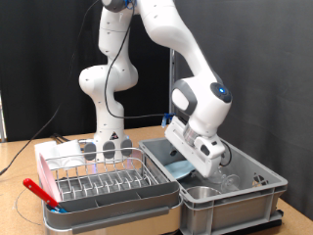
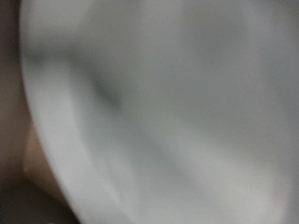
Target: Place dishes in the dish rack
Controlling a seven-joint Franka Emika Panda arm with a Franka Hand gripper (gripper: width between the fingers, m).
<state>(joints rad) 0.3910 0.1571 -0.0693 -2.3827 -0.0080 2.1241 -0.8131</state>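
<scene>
One gripper (image 1: 207, 164) down in grey bin (image 1: 256, 186), over light-blue plate (image 1: 182, 169); finger state unclear. Best gripped by rim, squarely.

Exterior view bright and evenly lit against a dark backdrop, fairly sharp; wrist view wholly blurred, pale, out of focus

- The wrist view is pretty much all blur, just a pale curved surface (image 2: 168, 103) filling it, can't tell what it is.
- The gripper (image 1: 201, 164) dips into the grey bin (image 1: 230, 196), so its fingertips are hidden.
- The glass pieces (image 1: 230, 181) in there are too small to tell apart.
</scene>
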